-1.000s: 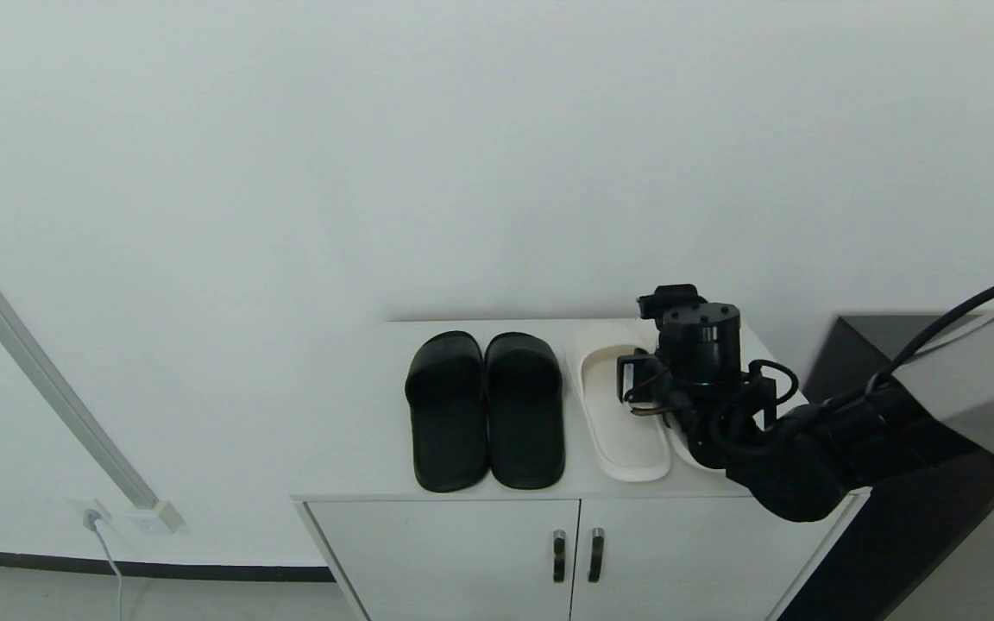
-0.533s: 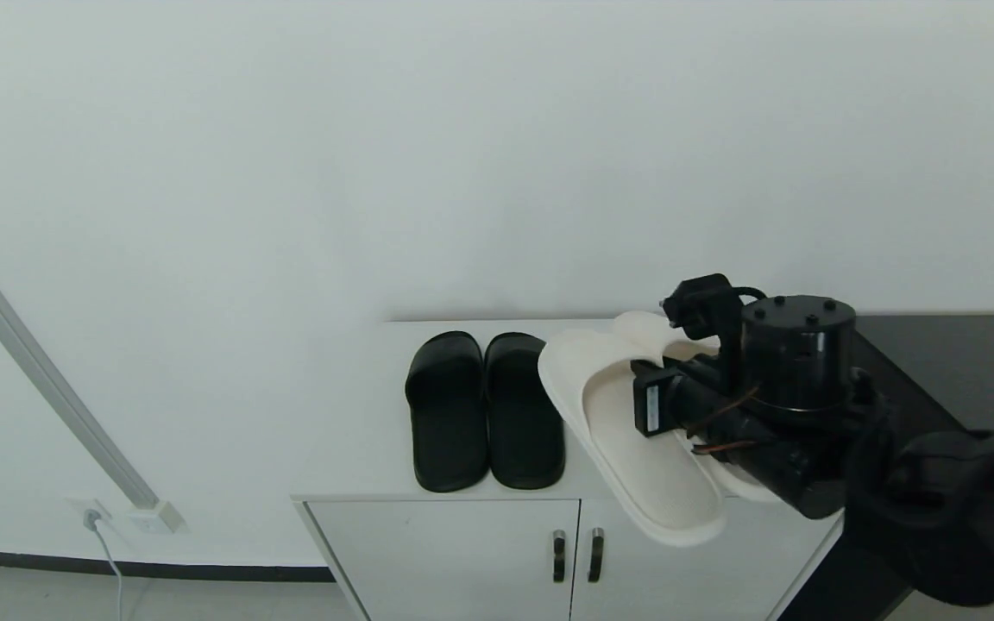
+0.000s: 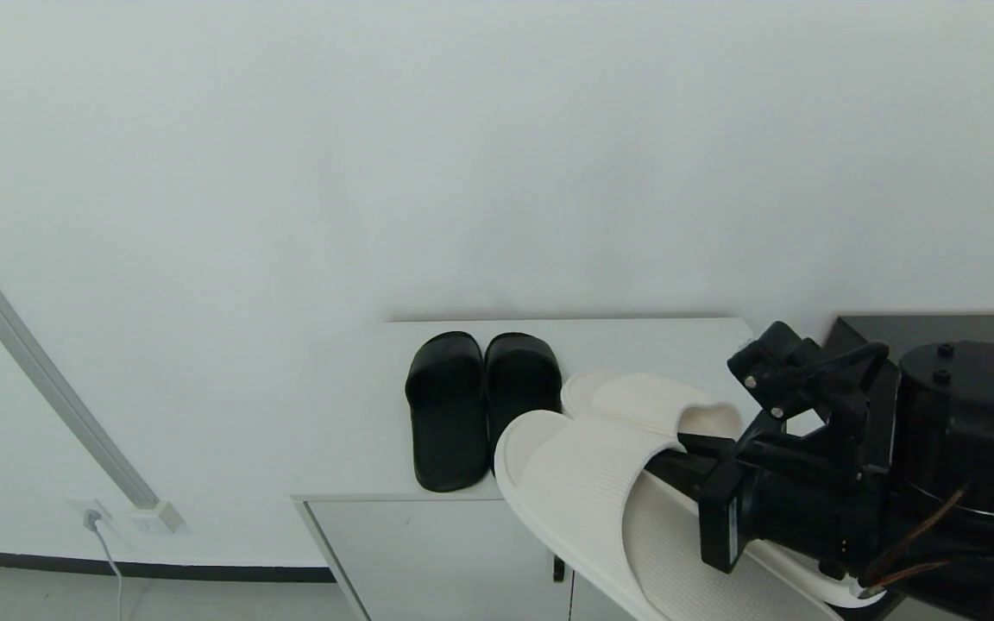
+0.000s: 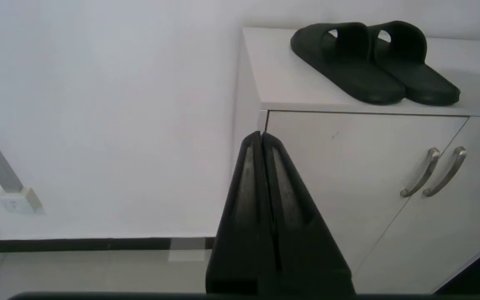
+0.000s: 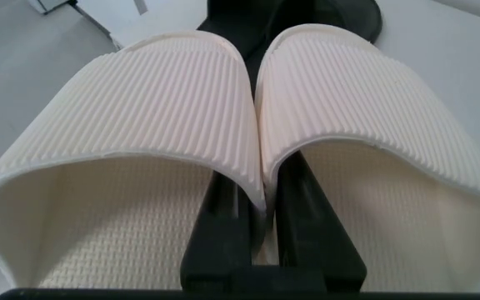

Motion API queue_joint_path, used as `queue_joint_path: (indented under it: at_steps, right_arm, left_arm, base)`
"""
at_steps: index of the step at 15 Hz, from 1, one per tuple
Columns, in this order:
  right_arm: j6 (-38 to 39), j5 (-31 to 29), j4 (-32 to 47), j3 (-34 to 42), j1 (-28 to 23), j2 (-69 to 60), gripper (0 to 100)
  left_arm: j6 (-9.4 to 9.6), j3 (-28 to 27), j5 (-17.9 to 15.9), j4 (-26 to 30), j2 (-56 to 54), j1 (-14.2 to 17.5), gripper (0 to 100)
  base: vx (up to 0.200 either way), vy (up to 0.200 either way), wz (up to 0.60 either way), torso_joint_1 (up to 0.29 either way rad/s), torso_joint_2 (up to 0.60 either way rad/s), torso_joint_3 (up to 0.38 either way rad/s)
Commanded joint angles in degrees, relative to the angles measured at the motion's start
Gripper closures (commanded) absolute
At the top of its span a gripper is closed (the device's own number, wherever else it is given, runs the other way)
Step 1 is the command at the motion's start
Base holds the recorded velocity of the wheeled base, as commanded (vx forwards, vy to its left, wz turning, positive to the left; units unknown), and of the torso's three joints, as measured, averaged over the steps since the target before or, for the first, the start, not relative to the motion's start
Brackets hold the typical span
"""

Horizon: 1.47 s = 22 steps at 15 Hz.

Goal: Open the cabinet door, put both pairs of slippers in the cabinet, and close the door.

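my right tool (image 3: 688, 457) is clamped on the inner sides of both white slippers (image 3: 583, 483), holding them together in the air just in front of the cabinet (image 3: 428, 552), off its top where the black slippers (image 3: 484, 410) lie. the doors (image 4: 348, 183) look closed, so my left tool (image 4: 265, 200), pressed shut and empty, should pull a handle (image 4: 419, 172) first; i'd hold the pair level, clear of the door's swing.

Plain home-like room — white cabinet (image 3: 428, 552), bare wall (image 3: 376, 172), socket (image 3: 91, 518).
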Motion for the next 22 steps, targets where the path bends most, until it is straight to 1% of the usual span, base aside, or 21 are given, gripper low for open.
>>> queue_joint_path:
  at_steps: [1,4,11,22]
  right_arm:
    - [0.01,0.07,-0.04,0.40,0.60,-1.50,100]
    - [0.01,0.07,0.92,0.40,1.13,-1.50,100]
    - [0.10,0.07,0.84,1.01,1.22,-1.59,100]
    - [-1.13,0.07,0.57,2.42,1.57,-1.33,100]
  left_arm:
    - [-0.03,0.01,0.00,-0.02,0.04,-0.04,100]
    - [-0.03,0.01,0.00,-0.02,0.04,-0.04,100]
    - [-0.03,0.01,0.00,-0.02,0.04,-0.04,100]
    - [-0.12,0.01,0.09,-0.02,0.04,-0.04,100]
  base:
    - [0.000,0.000,0.00,0.000,0.00,0.000]
    - [0.000,0.000,0.00,0.000,0.00,0.000]
    - [-0.200,0.000,0.00,0.000,0.00,0.004]
    - [0.000,0.000,0.00,0.000,0.00,0.000]
